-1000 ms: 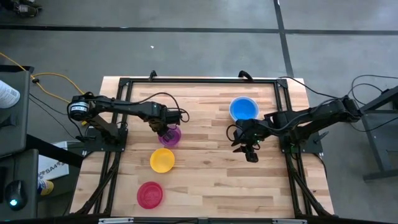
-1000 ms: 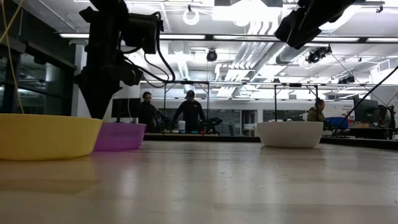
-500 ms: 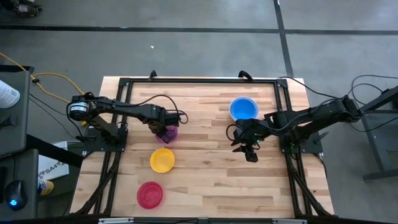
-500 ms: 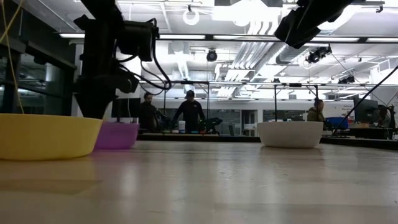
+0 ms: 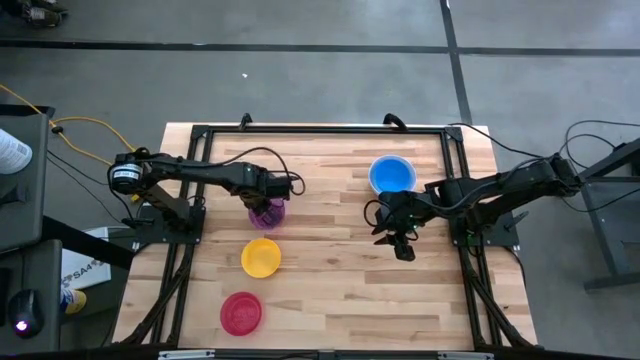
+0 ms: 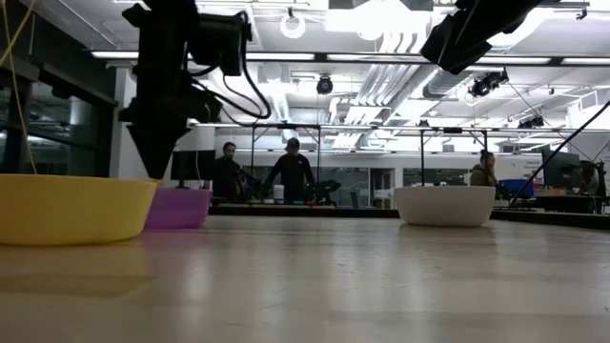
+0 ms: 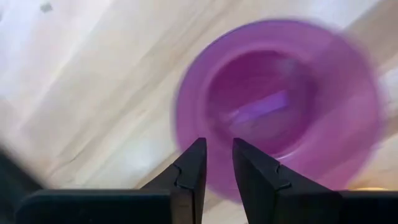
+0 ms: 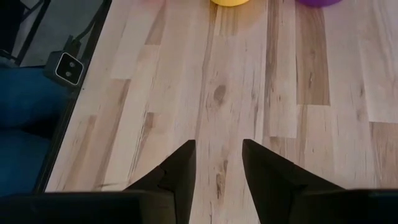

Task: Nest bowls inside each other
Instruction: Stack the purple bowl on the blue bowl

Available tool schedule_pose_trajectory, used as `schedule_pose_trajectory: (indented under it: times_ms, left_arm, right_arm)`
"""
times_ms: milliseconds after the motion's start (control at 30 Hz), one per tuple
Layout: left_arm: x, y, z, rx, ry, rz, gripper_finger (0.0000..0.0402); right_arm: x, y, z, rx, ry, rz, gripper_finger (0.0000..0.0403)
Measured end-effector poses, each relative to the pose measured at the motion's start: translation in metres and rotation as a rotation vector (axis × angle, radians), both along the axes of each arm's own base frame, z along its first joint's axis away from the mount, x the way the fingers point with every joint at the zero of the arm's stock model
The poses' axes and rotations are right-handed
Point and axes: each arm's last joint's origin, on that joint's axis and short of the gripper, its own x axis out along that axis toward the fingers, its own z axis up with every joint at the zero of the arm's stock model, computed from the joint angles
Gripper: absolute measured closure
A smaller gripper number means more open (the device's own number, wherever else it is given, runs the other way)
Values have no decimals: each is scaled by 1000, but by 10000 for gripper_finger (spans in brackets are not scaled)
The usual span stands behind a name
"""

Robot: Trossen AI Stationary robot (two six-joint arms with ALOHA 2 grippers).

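1. High view: the left gripper (image 5: 266, 206) reaches toward three o'clock over the small round purple plastic bowl (image 5: 267, 214). Below it sit the yellow plastic bowl (image 5: 261, 257) and the red plastic bowl (image 5: 240, 312), mouths up. The blue plastic bowl (image 5: 392, 174) sits at one o'clock; the right gripper (image 5: 399, 238) hovers nearby over bare butcher-block table (image 5: 330, 290).
2. Low view: the blue plastic bowl (image 6: 445, 205) shows its white outside, upright.
3. Left wrist view: the fingers (image 7: 193, 169), narrowly parted, straddle the purple bowl's near rim.
4. Right wrist view: jaws part open, holding nothing.
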Motion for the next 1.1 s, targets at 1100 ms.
schedule_pose_trajectory:
  times_ms: [1100]
  left_arm:
    - [-13,-3,-29,-48,45,0,325]
  right_arm:
    - [0,0,0,2,-5,-1,278]
